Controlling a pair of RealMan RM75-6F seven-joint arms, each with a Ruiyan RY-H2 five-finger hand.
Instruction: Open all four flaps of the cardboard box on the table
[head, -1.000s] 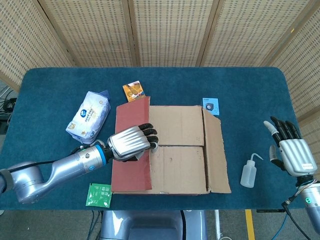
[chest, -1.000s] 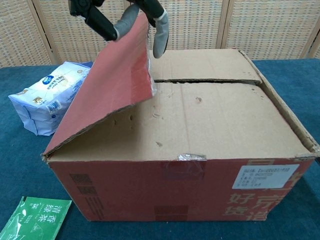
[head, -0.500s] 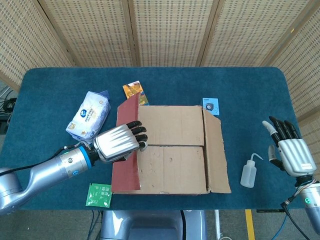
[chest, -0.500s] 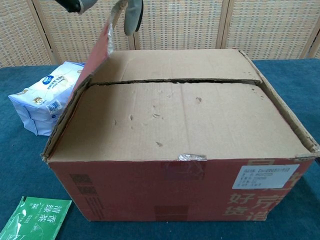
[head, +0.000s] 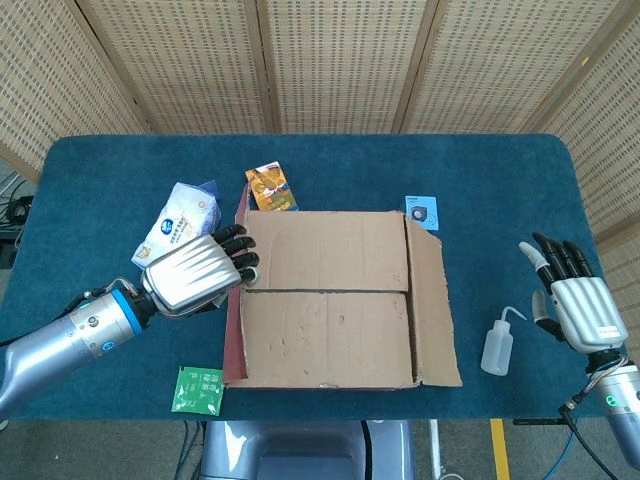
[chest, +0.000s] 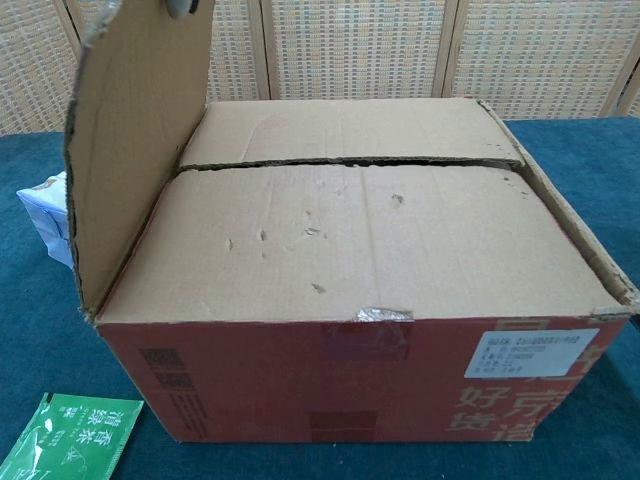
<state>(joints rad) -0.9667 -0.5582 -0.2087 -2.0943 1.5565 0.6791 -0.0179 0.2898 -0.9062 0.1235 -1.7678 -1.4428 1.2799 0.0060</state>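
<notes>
My cardboard box (head: 335, 300) sits near the front edge of the surface (head: 400, 160), a table covered in dark teal cloth. Behind the surface stands a folding screen (head: 340, 60) of woven, perforated panels in pale wooden frames, and it fills the whole background in both views.

My left robot hand (head: 195, 272) is at the box's left edge, fingers curled over the top of the left flap (chest: 130, 130), which it holds upright; in the chest view the flap's plain brown inner face stands almost vertical. The two long flaps (chest: 360, 210) still lie flat and closed, meeting along a seam across the top. The right flap (head: 432, 300) lies down on that side.

My right robot hand (head: 572, 300) hovers well apart from the box, by the right edge of the surface, fingers spread and holding nothing.

A white-and-blue packet (head: 178, 232) lies just left of the box, an orange packet (head: 270, 187) just behind it, a small blue card (head: 421, 212) by its far right corner, a green sachet (head: 197, 389) near its front left corner, and a white squeeze bottle (head: 498, 343) between the box and my right robot hand.
</notes>
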